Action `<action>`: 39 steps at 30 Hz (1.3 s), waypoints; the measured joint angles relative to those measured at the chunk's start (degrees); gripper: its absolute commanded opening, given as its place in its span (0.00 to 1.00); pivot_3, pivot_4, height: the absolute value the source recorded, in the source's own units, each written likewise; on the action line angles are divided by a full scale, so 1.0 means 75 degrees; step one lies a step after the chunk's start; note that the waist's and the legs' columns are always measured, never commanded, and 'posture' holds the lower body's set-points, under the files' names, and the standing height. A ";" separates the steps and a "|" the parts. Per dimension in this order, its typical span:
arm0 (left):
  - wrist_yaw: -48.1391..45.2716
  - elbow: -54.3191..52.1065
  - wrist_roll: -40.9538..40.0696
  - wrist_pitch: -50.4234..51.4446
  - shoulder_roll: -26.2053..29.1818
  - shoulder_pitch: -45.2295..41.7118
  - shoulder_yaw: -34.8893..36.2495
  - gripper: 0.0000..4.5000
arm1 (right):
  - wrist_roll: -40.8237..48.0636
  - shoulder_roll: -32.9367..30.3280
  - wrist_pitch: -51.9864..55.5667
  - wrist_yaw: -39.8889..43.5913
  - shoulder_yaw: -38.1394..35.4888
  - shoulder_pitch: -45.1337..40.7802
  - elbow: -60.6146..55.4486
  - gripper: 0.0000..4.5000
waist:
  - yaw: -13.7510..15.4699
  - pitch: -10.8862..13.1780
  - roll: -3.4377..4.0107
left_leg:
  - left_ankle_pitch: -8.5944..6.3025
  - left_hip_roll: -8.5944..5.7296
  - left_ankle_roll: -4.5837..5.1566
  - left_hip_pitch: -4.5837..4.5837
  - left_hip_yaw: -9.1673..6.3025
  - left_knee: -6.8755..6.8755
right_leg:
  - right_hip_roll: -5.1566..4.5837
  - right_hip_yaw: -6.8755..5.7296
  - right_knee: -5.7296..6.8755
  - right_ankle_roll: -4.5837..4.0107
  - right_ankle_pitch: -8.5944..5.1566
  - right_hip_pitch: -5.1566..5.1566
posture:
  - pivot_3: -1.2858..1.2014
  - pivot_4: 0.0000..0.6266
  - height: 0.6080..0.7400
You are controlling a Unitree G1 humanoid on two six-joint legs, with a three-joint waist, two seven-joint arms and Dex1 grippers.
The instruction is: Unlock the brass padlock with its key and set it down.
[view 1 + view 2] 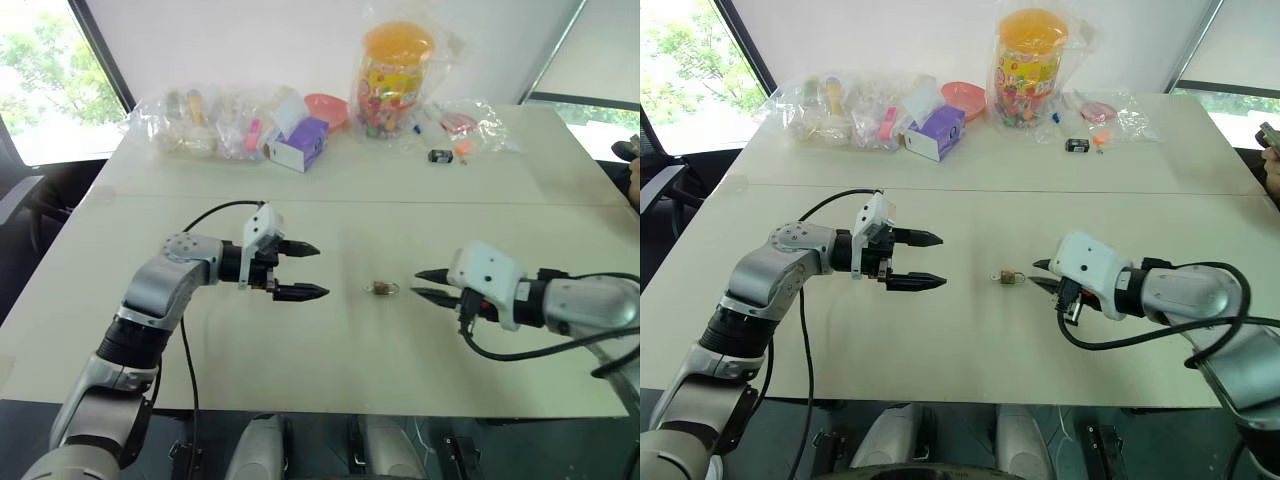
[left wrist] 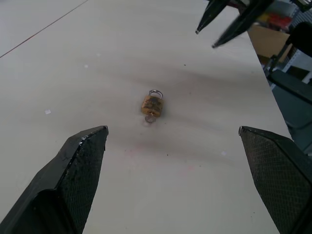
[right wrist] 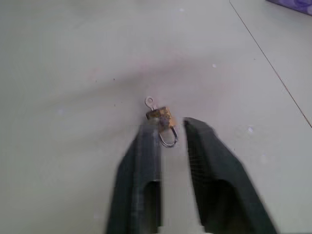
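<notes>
We see the brass padlock [image 1: 381, 288] lying on the pale surface [image 1: 330, 350], toward its near edge, between our two pincers and touching neither. Our left pincer [image 1: 300, 270] gapes wide and empty. Our right pincer [image 1: 432, 284] is slightly parted, its tips just beside the padlock's shackle.

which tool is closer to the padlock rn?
The right tool: its tips sit just beside the brass padlock on the table. The left tool hangs wide open, with a clear gap to the padlock.
</notes>
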 measured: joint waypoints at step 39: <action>0.0576 -0.0698 -0.0020 0.0034 0.0048 0.0309 0.0016 1.00 | -0.1664 0.2044 -0.2959 0.1722 0.2620 -0.2293 0.5431 0.15 | -0.0044 -0.0002 0.0001 | 0.0001 0.0000 -0.0002 0.0014 0.0008 0.0004 | -0.0015 0.0000 0.0013 0.0000 0.0001 0.0005 | 0.52 0.24 0.96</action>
